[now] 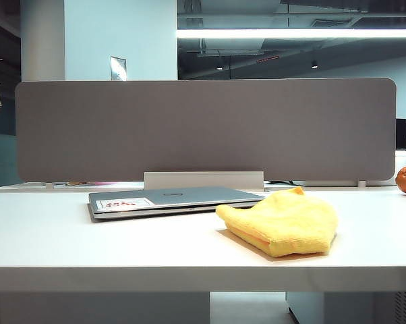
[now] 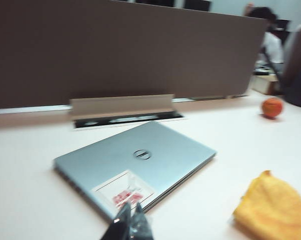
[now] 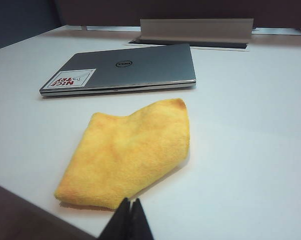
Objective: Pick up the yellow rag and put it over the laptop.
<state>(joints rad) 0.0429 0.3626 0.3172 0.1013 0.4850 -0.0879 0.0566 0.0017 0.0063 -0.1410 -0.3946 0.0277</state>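
Yellow rag (image 1: 284, 221) beside laptop (image 1: 172, 200); both end effectors closed, apart.

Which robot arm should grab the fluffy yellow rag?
Probably the right: the right gripper, shut, sits just before the yellow rag. The left gripper, shut, is by the laptop instead.

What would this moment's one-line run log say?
stage: pre-grasp | yellow rag: on table beside laptop, untouched | left claw: shut, held back in front of laptop | right claw: shut, near rag
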